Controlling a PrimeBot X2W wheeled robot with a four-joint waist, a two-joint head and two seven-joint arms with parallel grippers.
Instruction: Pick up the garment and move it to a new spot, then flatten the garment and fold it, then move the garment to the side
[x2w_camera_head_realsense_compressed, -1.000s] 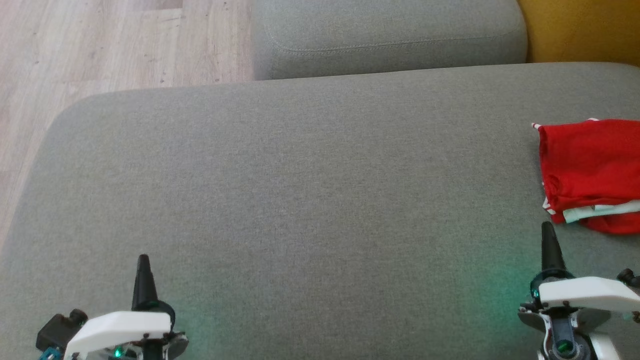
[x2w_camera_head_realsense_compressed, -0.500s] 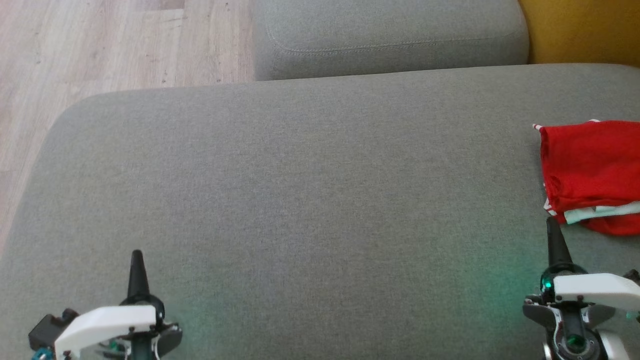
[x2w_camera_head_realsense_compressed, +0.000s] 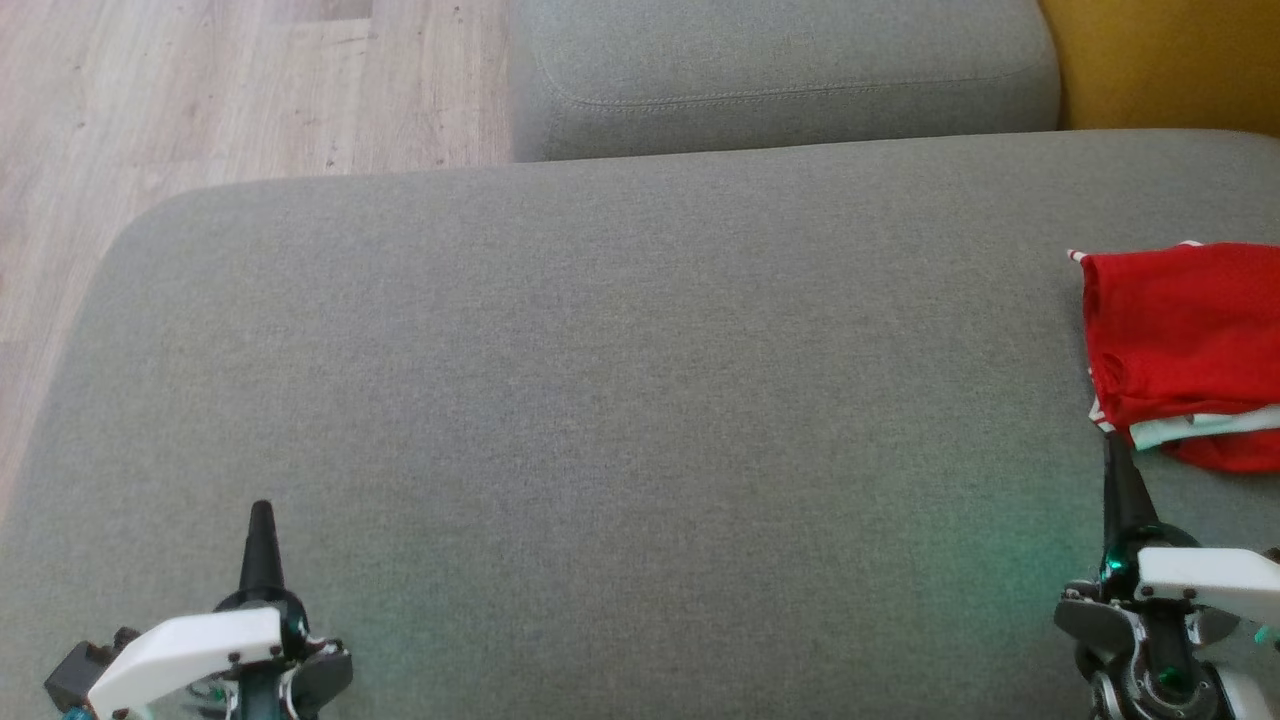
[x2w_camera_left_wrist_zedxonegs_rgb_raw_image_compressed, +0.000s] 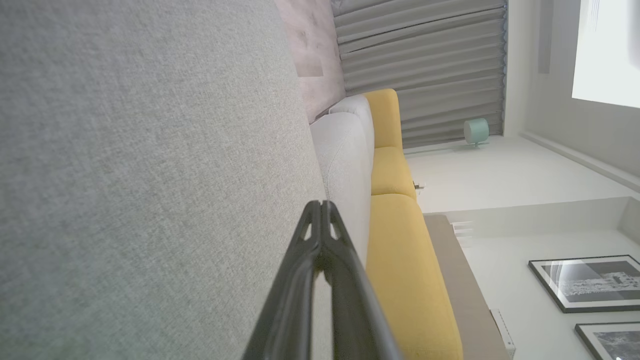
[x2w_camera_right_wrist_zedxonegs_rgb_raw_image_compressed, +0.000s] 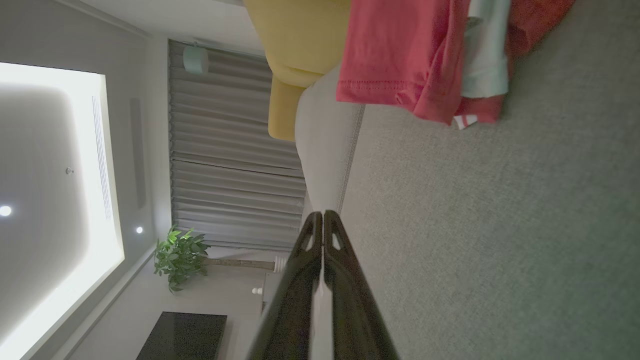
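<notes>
The garment (x2w_camera_head_realsense_compressed: 1185, 345) is a folded red piece with white trim, lying at the right edge of the grey sofa seat (x2w_camera_head_realsense_compressed: 600, 380). It also appears in the right wrist view as the garment (x2w_camera_right_wrist_zedxonegs_rgb_raw_image_compressed: 400, 50), ahead of that gripper's fingers. My right gripper (x2w_camera_head_realsense_compressed: 1113, 450) is shut and empty, its tip just short of the garment's near edge. Its two fingers (x2w_camera_right_wrist_zedxonegs_rgb_raw_image_compressed: 320, 220) are pressed together. Far from the garment, at the lower left, my left gripper (x2w_camera_head_realsense_compressed: 261, 515) is shut and empty above the seat, fingers (x2w_camera_left_wrist_zedxonegs_rgb_raw_image_compressed: 320, 207) closed on each other.
A second grey cushion (x2w_camera_head_realsense_compressed: 780, 70) lies beyond the seat, with a yellow cushion (x2w_camera_head_realsense_compressed: 1160, 60) to its right. Wooden floor (x2w_camera_head_realsense_compressed: 200, 90) shows past the seat's rounded left corner. A potted plant (x2w_camera_right_wrist_zedxonegs_rgb_raw_image_compressed: 180, 255) stands in the room behind.
Both grippers have barely moved. The whole picture has shifted slightly, so the camera moved a little. The garment lies as before.
</notes>
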